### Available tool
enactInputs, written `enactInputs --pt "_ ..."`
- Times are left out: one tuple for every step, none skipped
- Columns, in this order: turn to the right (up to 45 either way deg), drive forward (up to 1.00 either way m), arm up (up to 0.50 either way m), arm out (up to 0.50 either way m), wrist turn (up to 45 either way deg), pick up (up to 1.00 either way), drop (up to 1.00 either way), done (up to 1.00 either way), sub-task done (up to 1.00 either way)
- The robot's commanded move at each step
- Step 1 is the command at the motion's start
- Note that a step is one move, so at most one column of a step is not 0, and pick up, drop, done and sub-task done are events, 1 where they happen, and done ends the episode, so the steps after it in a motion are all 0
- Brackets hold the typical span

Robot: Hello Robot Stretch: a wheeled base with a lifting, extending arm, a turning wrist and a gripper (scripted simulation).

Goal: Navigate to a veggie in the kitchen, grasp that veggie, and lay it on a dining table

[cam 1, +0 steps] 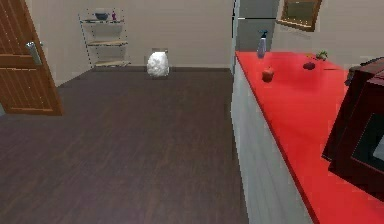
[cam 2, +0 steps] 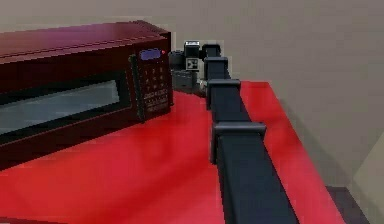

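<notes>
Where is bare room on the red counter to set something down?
Free: the counter between the small cup and the microwave; the strip before the microwave door, left of the arm. Crowded: the far end, with bottle, cup and a small dark thing.

A small green thing (cam 1: 321,55) lies far back on the red counter (cam 1: 290,120), near the wall. It is too tiny to tell its kind.

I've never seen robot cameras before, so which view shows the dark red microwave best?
The arm side view: there the microwave shows its front, with door window and keypad, standing on the red counter. The forward view catches a cut-off part of it at the right edge.
</notes>
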Motion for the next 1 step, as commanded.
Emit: enactInputs --pt "0.0 0.0 0.0 0.0 -45.0 0.0 0.0 0.0 0.0"
